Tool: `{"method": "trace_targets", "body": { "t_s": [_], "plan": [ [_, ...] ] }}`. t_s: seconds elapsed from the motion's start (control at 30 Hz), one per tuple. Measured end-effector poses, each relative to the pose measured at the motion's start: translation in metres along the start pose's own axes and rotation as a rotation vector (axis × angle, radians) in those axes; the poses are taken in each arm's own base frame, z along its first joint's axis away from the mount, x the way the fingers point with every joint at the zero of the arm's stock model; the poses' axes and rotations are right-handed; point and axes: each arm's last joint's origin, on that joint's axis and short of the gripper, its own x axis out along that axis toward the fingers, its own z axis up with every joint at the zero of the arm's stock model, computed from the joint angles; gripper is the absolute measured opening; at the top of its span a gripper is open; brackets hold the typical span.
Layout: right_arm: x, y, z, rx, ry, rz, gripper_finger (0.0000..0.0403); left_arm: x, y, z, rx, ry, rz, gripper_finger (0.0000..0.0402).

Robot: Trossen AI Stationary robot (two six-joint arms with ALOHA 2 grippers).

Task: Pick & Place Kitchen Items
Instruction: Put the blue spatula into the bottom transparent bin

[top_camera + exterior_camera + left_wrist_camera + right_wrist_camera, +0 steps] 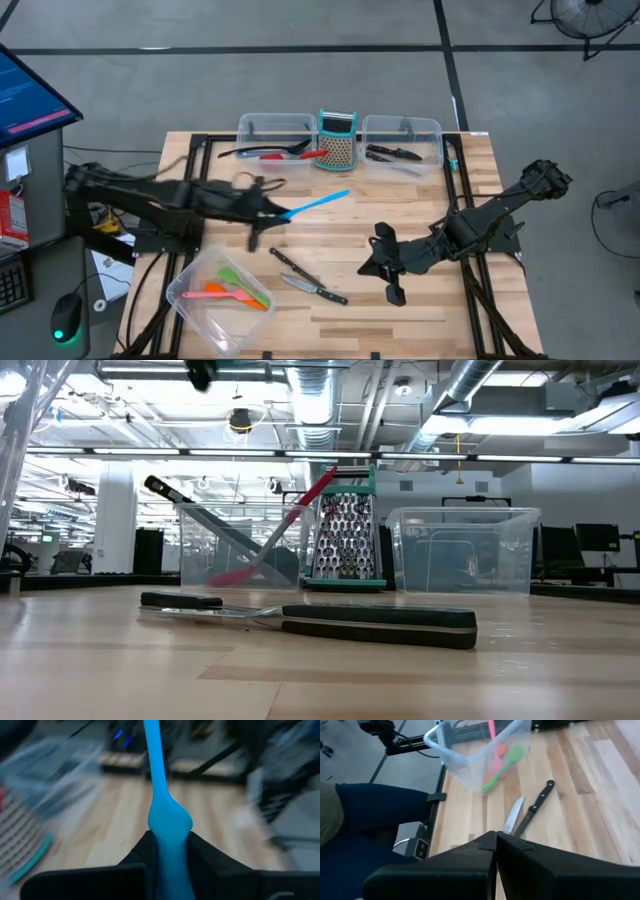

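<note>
Left pincer [268, 212], clamped on the blue spatula [322, 203], should stay level toward the tub [188, 290] at 7 o'clock; right pincer [385, 268] shut, empty.

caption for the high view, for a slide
Left gripper carries a blue spatula above the table; right gripper waits shut near two knives.

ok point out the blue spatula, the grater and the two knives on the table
blue spatula [322, 203], high view, mid handle
grater [340, 150], high view, metal face
two knives [322, 291], high view, front knife's black handle
</note>
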Motion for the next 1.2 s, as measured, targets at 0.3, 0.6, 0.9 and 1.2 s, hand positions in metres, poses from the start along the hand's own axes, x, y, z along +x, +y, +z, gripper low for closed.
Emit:
{"method": "trace_targets", "body": {
  "t_s": [0.3, 0.6, 0.9, 1.2],
  "plan": [
    [-0.001, 0.005, -0.001, -0.008, -0.004, 0.014, 0.0002, -0.096, -0.016, 0.028, 0.012, -0.299, -0.502, 0.0049],
    [0.000, 0.002, 0.001, -0.019, -0.026, -0.017, 0.0002, -0.143, -0.024, 0.034, 0.080, -0.495, -0.747, 0.0049],
    [0.000, 0.002, 0.001, -0.017, -0.030, -0.015, 0.0002, -0.142, -0.032, 0.032, 0.095, -0.477, -0.794, 0.0049],
    [0.000, 0.002, 0.001, -0.015, -0.029, -0.016, 0.0002, -0.115, -0.041, 0.017, 0.023, -0.227, -0.735, 0.0049]
  ]
}}
